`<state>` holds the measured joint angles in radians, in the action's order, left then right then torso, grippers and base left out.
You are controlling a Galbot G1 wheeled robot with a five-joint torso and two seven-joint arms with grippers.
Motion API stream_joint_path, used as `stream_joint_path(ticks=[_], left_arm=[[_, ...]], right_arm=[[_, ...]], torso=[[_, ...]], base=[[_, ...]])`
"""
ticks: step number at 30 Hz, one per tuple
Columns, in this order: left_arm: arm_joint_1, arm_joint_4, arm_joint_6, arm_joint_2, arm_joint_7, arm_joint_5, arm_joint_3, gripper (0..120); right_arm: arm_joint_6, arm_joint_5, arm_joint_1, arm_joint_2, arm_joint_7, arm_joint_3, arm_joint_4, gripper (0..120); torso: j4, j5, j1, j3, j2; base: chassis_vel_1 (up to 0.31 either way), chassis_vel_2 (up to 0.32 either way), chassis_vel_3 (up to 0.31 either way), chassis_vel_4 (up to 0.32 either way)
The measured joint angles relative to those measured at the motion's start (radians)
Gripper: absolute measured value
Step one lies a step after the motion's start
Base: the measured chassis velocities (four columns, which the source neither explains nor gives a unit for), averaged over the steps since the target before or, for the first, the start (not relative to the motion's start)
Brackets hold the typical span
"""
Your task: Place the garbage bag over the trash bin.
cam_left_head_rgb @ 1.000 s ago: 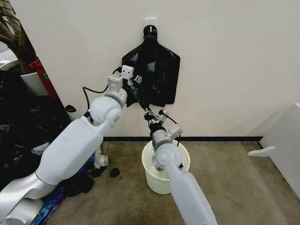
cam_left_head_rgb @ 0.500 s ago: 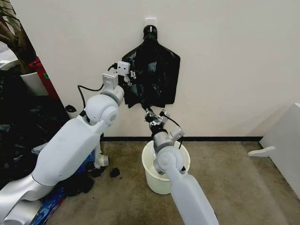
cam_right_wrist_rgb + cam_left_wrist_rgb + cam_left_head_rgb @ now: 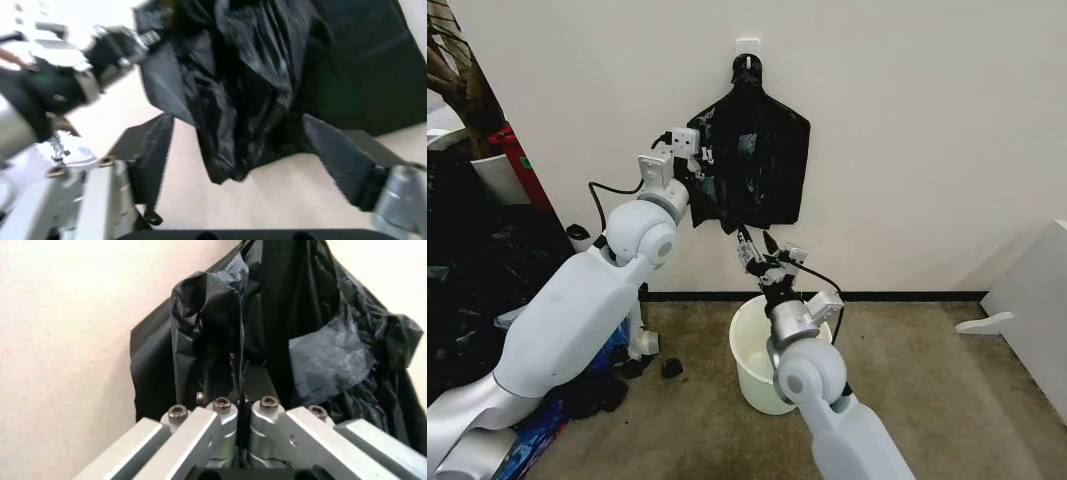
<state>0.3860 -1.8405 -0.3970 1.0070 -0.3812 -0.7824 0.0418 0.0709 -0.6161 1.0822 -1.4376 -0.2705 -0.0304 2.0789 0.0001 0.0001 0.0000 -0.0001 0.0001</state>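
Garbage bag (image 3: 752,165) hangs flat against the cream wall (image 3: 907,120) from a hook (image 3: 747,48). Left gripper (image 3: 705,170) pinches its left edge, jaws pressed together. Right gripper (image 3: 757,243) sits below its bottom edge, jaws spread. Trash bin (image 3: 755,368) stands on the brown carpet (image 3: 927,400) by the black baseboard (image 3: 897,296).

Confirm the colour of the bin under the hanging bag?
Cream-white, plain, no pattern. The trash bin shows best in the head view, standing on the floor by the wall.
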Motion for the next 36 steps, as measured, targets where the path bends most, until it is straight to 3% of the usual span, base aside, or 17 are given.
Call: stream_joint_path(ticks=[6, 11, 14, 17, 22, 36], left_arm=[[0.008, 0.007, 0.023, -0.015, 0.032, -0.022, -0.01, 0], [0.015, 0.01, 0.034, -0.021, 0.049, -0.05, -0.022, 0], [0.02, 0.014, 0.038, -0.022, 0.059, -0.053, -0.029, 0], [0.023, 0.015, 0.039, -0.024, 0.063, -0.058, -0.036, 0], [0.031, 0.012, 0.047, -0.029, 0.067, -0.071, -0.048, 0], [0.044, -0.034, 0.044, -0.035, 0.071, -0.08, -0.061, 0]], right_arm=[[0.031, -0.042, -0.037, 0.082, 0.05, -0.01, 0.068, 97], [0.051, -0.169, -0.129, 0.128, 0.103, -0.014, 0.065, 100], [0.082, -0.323, -0.221, 0.135, 0.119, -0.004, 0.052, 100], [0.116, -0.415, -0.318, 0.122, 0.114, 0.006, 0.017, 100], [0.133, -0.427, -0.427, 0.079, 0.083, 0.015, -0.07, 100], [0.158, -0.336, -0.512, -0.017, -0.042, 0.025, -0.252, 100]], torso=[[-0.0003, 0.0, 0.0, 0.0, 0.0], [-0.0001, 0.0, 0.0, 0.0, 0.0], [-0.0001, -0.0001, 0.0, 0.0, 0.0], [0.0001, -0.0002, 0.0, 0.0, 0.0], [0.0, -0.0003, 0.0, 0.0, 0.0], [-0.0002, -0.0001, 0.0, 0.0, 0.0]], base=[[0.0, 0.0, 0.0, 0.0], [0.0, 0.0, 0.0, 0.0], [0.0, 0.0, 0.0, 0.0], [0.0, 0.0, 0.0, 0.0], [0.0, 0.0, 0.0, 0.0], [0.0, 0.0, 0.0, 0.0]])
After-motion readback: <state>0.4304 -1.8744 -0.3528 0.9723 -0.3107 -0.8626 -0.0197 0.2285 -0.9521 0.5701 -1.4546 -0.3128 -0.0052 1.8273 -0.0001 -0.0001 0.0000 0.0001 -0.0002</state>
